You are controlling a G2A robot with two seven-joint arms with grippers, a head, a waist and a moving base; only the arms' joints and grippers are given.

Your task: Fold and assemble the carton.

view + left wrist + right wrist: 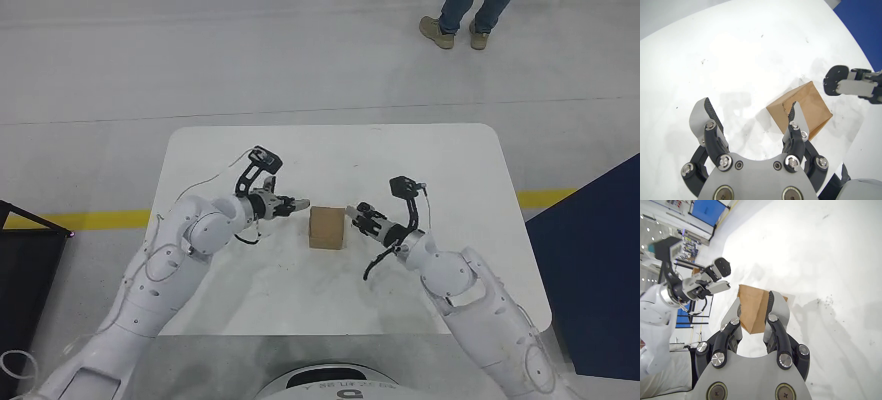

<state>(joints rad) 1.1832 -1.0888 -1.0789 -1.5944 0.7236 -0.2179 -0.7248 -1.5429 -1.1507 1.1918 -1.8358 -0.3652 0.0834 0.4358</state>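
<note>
Standing upright on the table (420, 160), the carton (327, 227) lies between both arms: left gripper (299, 205) just beside it, jaws wide apart; right gripper (352, 212) seemingly nearer, jaws also apart.

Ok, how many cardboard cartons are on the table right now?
1. The carton stands near the middle of the table, between the open left gripper and the open right gripper. Nothing suggests another is hidden.
</note>
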